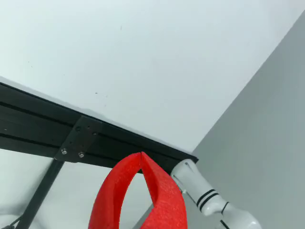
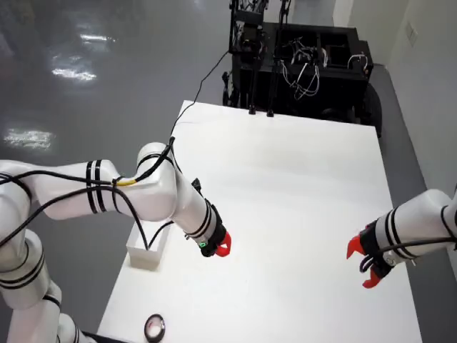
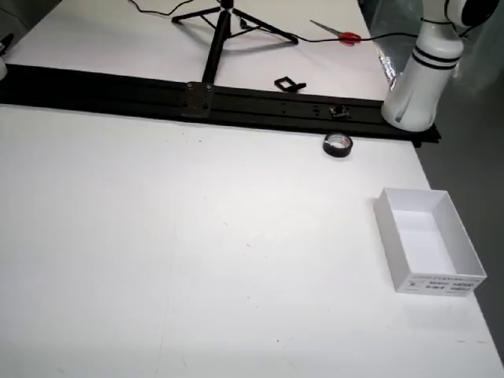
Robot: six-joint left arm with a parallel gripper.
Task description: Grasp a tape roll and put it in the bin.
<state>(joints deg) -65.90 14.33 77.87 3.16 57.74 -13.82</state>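
The tape roll (image 2: pixel 155 327) is a small black ring lying flat near the table's front left corner in the overhead view; the side view has the tape roll (image 3: pixel 338 145) just in front of the black rail. A white open bin (image 2: pixel 148 248) stands at the left table edge, and the bin (image 3: pixel 429 239) looks empty in the side view. My gripper (image 2: pixel 222 247), with red fingers, hangs over the table just right of the bin, well away from the roll. In the wrist view my gripper (image 1: pixel 141 155) has its red fingertips meeting, shut with nothing between them.
A black rail (image 3: pixel 236 102) runs along the table edge, with a white arm base (image 3: pixel 416 87) at its end. A second arm's red gripper (image 2: pixel 363 264) rests at the right side. A dark equipment cart (image 2: pixel 300 64) stands behind the table. Scissors (image 3: pixel 340 35) lie beyond the rail.
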